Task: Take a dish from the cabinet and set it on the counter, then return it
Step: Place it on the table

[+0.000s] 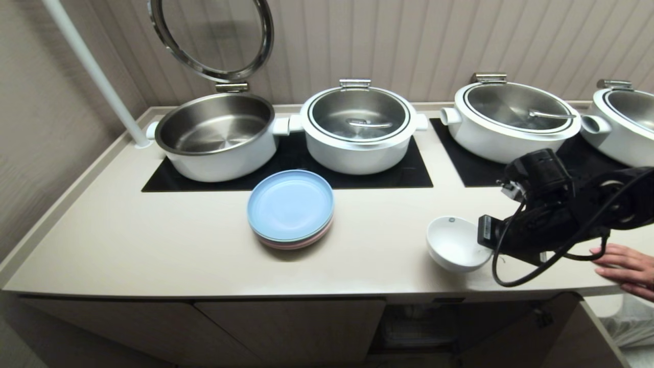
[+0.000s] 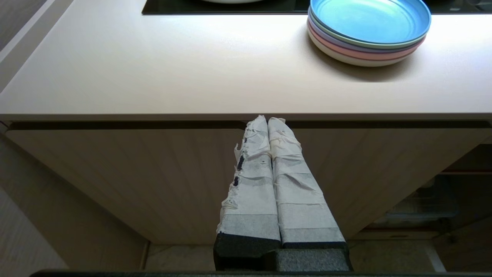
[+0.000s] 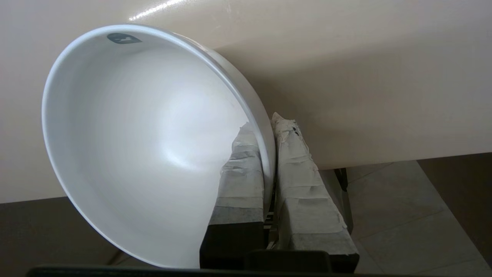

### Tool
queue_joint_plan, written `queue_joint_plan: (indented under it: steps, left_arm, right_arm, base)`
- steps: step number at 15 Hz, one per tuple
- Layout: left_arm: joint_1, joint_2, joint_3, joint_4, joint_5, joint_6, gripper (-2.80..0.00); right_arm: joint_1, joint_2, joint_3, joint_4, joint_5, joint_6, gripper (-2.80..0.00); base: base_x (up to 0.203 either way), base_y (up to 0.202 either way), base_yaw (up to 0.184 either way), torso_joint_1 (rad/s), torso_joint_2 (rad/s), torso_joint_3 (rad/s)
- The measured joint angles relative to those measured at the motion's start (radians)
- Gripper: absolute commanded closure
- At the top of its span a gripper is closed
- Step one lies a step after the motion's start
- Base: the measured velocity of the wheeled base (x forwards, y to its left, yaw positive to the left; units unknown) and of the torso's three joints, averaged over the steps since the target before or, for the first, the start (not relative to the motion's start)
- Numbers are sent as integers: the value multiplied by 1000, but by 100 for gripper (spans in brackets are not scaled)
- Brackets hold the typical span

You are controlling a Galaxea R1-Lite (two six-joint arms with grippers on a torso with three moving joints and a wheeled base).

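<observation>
The dish (image 1: pixel 454 245), a small white bowl, is tilted over the beige counter (image 1: pixel 153 245) near its front edge on the right. My right gripper (image 1: pixel 485 248) is shut on its rim. In the right wrist view one taped finger lies inside the dish (image 3: pixel 146 134) and the other outside, where the right gripper (image 3: pixel 267 123) pinches the rim; whether the foot touches the counter (image 3: pixel 365 77) I cannot tell. My left gripper (image 2: pixel 268 120) is shut on nothing, parked below the counter edge before a closed door of the cabinet (image 2: pixel 134 173).
A stack of blue and pink plates (image 1: pixel 290 207) sits mid-counter. Behind it stand an open pot (image 1: pixel 219 135) and several lidded pots (image 1: pixel 360 128). A person's hand (image 1: pixel 626 266) rests on the counter's right end. Below the dish the cabinet (image 1: pixel 419 327) stands open.
</observation>
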Motion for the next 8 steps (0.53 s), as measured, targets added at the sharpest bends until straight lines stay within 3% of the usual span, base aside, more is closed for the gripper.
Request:
queue_joint_plan:
  steps: [8]
  left_arm:
    - [0,0,0,0,0,0,0]
  right_arm:
    - [-2,43,-22,-3,0,6,0]
  base:
    - [0,0,0,0,0,0]
